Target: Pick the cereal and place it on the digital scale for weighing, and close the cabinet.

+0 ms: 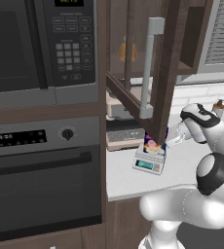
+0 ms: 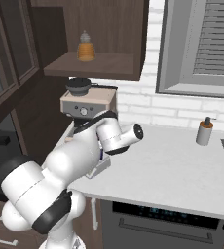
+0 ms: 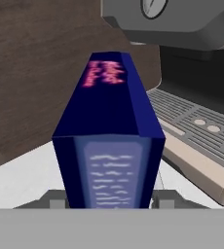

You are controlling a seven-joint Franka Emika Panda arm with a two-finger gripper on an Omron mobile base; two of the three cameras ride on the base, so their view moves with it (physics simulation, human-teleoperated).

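The cereal (image 1: 154, 144), a dark blue box with a pink-orange picture, stands on the digital scale (image 1: 148, 165), which sits on the white counter with its teal display facing forward. My gripper (image 1: 174, 139) is right beside the box on its right. In the hand view the cereal (image 3: 109, 121) stands straight ahead and very close, with my fingertips showing on both sides of its base, right against it. The cabinet door (image 1: 168, 73) hangs open over the scale, its silver bar handle (image 1: 150, 68) facing out. The cabinet (image 2: 102, 29) shows its open shelf.
An orange bottle (image 2: 85, 47) stands on the cabinet shelf. The beige coffee machine (image 2: 87, 104) sits just behind the scale, its drip tray (image 3: 201, 131) close to the box. The microwave (image 1: 41, 44) and oven (image 1: 41, 170) are on the left, and a soap dispenser (image 2: 205, 131) on the right.
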